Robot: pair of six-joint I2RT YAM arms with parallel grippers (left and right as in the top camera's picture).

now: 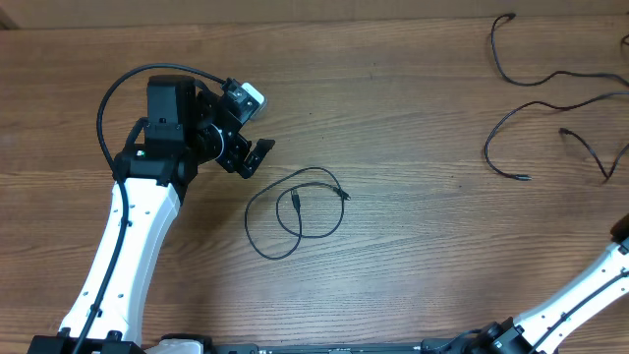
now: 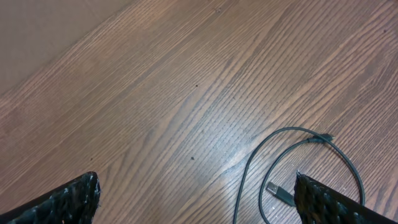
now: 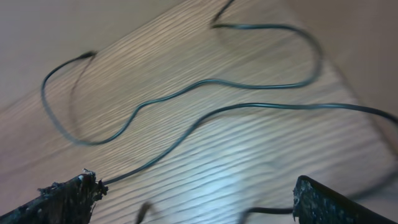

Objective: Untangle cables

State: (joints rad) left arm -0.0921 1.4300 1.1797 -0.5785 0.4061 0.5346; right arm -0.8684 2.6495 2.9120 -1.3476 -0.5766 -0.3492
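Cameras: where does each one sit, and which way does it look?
Overhead: above the table, looking straight down; shows left arm, bit of right arm, looped cable, loose cables.
Left wrist: on the left arm, looking down past the left fingers at the looped cable.
Right wrist: on the right arm, looking down past the right fingers at blurry loose cables.
Shared: overhead and left wrist both see the looped cable.

Even light; right-wrist view perhaps motion-blurred

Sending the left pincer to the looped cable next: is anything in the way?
Nothing visible. Only wooden table lies between the open left pincer and the looped cable. The other cables lie far off, at the table's other side.
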